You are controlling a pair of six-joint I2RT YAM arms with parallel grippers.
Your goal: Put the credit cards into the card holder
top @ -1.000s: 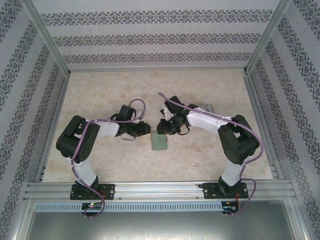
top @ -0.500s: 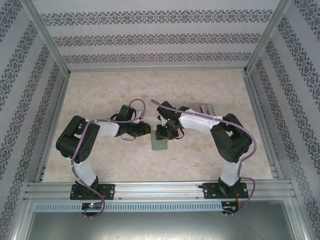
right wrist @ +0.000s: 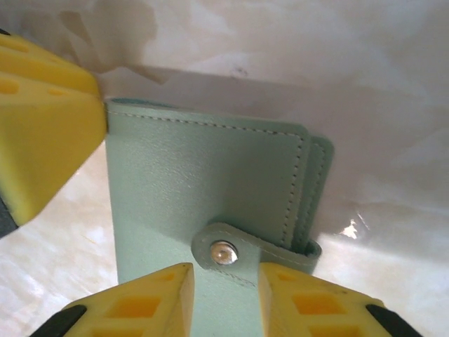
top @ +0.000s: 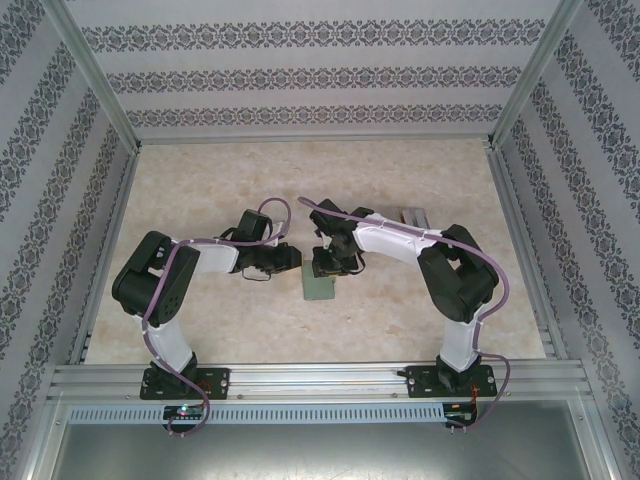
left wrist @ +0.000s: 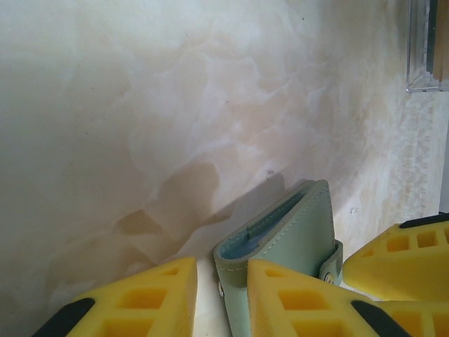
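Yellow-fingered left tool [left wrist: 219,274] set narrow, straddling one corner of the card holder [right wrist: 203,175]; cannot tell if it grips. Narrow right tool [right wrist: 226,274] flanks the snap tab [right wrist: 223,251]. Card holder lies mid-table [left wrist: 105,105] between the arms, blue credit card [left wrist: 270,223] edge inside.

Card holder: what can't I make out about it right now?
- Card count: left wrist view, the card holder covers all but a blue edge.
- Left gripper grip: left wrist view, bottom edge cuts the fingers off.
- Clear rack: left wrist view, cut by the frame corner.
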